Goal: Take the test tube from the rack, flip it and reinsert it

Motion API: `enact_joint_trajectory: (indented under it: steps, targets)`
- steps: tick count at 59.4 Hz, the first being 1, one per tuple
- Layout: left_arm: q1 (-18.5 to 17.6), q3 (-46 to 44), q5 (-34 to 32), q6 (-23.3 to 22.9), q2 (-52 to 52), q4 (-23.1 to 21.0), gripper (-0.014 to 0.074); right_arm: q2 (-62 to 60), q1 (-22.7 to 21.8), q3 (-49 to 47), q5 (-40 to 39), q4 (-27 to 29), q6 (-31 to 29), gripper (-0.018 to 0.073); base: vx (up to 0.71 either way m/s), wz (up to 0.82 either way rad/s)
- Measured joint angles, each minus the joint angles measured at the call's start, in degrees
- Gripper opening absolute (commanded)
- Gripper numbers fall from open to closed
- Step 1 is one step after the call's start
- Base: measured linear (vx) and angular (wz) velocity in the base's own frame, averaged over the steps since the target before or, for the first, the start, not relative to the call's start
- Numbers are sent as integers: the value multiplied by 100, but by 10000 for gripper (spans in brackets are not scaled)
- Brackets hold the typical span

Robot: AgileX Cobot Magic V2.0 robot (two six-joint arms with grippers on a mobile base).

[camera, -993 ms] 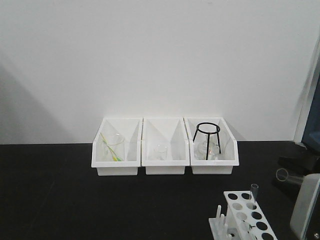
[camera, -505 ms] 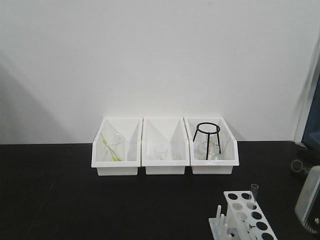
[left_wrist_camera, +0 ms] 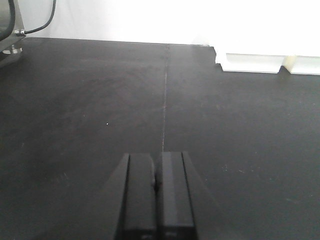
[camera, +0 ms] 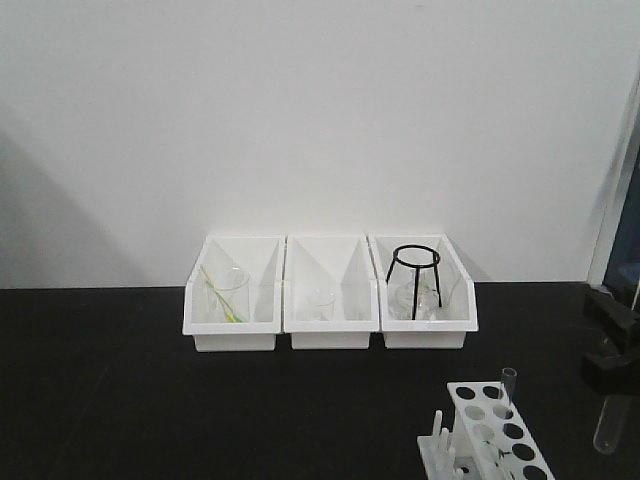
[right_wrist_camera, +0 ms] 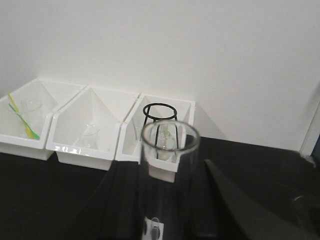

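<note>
From where I stand, the right gripper (camera: 610, 345) shows as a dark block at the far right edge of the front view, above the black table (camera: 150, 400). A clear test tube (camera: 607, 425) hangs from it with the rounded end down, to the right of the rack (camera: 485, 418) and not touching it. In the right wrist view that tube fills the lower centre with its open rim toward the camera, and the 2 dark fingers (right_wrist_camera: 225, 200) are closed against its sides.

The rack sits in the lower right corner of the front view, cut off by the bottom edge, with its pegs on the left side. A second tube (camera: 508, 385) stands upright in a hole at the plate's far right corner.

The left gripper (left_wrist_camera: 156, 200) is at the bottom centre of its wrist view, jaws pressed together with nothing between them.

3 white bins (camera: 330, 325) line the wall mid-frame. The left one holds a beaker (camera: 228, 295) and the right one a black wire tripod (camera: 415, 275).
</note>
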Motion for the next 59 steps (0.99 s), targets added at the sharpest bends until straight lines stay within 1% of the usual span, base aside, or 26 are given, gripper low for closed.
enact_joint_trajectory:
  steps: [9,14,18,23,27,28,30,33,40,43,48,53,59]
  targets:
    - [0,0,0,0,0,0,-6,234,0,0,-142,303,74,162,0,0]
    - [0,0,0,0,0,0,-6,384,0,0,-225,759,-137,162,0,0]
    - [0,0,0,0,0,0,-6,525,0,0,-327,1385,-681,163,0,0]
    - [0,0,0,0,0,0,-6,673,0,0,-504,2268,-1714,163,0,0]
    - [0,0,0,0,0,0,-6,780,0,0,-687,3221,-2595,165,0,0]
    - [0,0,0,0,0,0,-6,803,0,0,-724,3413,-2758,165,0,0]
    - [0,0,0,0,0,0,-6,838,0,0,-805,3970,-3136,165,0,0]
    - [0,0,0,0,0,0,-6,872,0,0,-890,4533,-3594,167,0,0]
    - [0,0,0,0,0,0,-6,915,98,0,-933,5418,-4419,170,0,0]
    - [0,0,0,0,0,0,-6,950,198,0,-940,5648,-4689,171,0,0]
    - [0,0,0,0,0,0,-6,1072,497,0,-945,5920,-5200,171,0,0]
    - [0,0,0,0,0,0,-6,1235,775,0,-945,5982,-5580,172,0,0]
    - [0,0,0,0,0,0,-6,1481,942,0,-1013,5982,-5757,172,0,0]
